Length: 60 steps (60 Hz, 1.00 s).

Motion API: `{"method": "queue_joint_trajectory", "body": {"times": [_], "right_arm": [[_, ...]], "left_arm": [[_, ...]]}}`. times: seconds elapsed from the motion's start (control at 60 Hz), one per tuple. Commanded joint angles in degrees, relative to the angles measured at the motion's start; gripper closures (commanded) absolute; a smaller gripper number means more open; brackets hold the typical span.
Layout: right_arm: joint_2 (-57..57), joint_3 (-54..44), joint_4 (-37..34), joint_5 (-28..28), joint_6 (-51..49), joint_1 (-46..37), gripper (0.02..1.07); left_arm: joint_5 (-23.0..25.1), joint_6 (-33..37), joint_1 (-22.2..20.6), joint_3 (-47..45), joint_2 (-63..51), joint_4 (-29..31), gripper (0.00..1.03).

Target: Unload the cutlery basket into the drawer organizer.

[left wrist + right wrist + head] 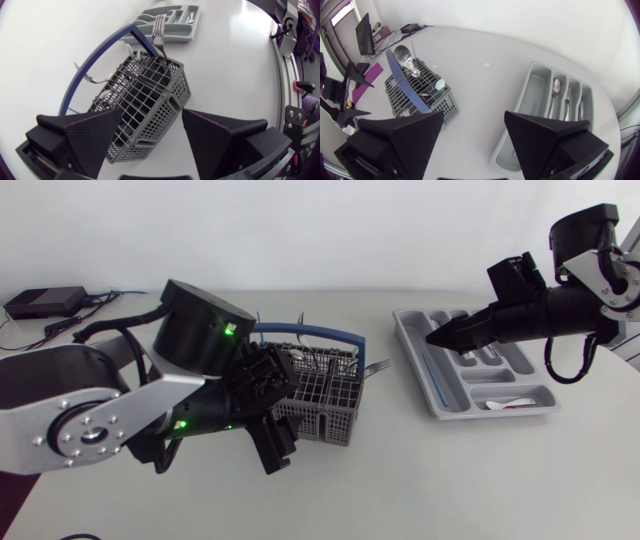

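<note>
1. At mid-bench (420,480), the basket (325,395) stands with cutlery upright inside, well apart from the organizer (412,340).
2. Left end effector (152,114) gapes wide, fingers straddling the basket's near corner, gripping nothing.
3. Right end effector (474,117) hangs spread and empty over the organizer, where a spoon (556,87) lies.
</note>
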<state>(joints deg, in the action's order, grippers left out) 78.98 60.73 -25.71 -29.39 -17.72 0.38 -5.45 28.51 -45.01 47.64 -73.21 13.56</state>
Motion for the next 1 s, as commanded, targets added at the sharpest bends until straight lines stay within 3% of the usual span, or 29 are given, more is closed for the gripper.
{"method": "queue_joint_trajectory", "body": {"times": [0.0, 0.233, 0.383, 0.567, 0.817, 0.95, 0.983], "right_arm": [[-1.2, -1.3, -1.4, -1.8, -2.3, 0.1, 0.20], [0.6, 8.2, -20.3, -3.6, 2.1, 5.4, 0.20], [5.9, 14.8, -28.3, -5.0, 6.7, 6.6, 0.20], [6.8, 16.0, -28.9, -8.2, 11.5, 7.5, 0.20], [8.8, 15.6, -27.1, -3.5, 27.7, 11.5, 0.21], [9.4, 14.0, -24.5, 1.6, 37.8, 13.9, 0.25], [9.4, 13.5, -22.8, 2.5, 40.1, 14.5, 0.32]], "left_arm": [[1.1, 1.1, 1.2, 1.1, -1.8, -0.7, 0.08], [1.8, 2.4, 2.4, 1.3, -3.0, -2.6, 0.08], [2.2, 3.0, 2.7, 1.9, -4.5, -3.7, 0.08], [2.5, 3.3, 2.7, 2.0, -4.7, -4.2, 0.08], [2.5, 3.4, 2.7, 2.0, -4.8, -4.4, 0.08], [2.5, 3.4, 2.7, 1.9, -4.8, -4.5, 0.07], [2.5, 3.4, 2.7, 1.8, -4.8, -4.6, 0.07]]}}
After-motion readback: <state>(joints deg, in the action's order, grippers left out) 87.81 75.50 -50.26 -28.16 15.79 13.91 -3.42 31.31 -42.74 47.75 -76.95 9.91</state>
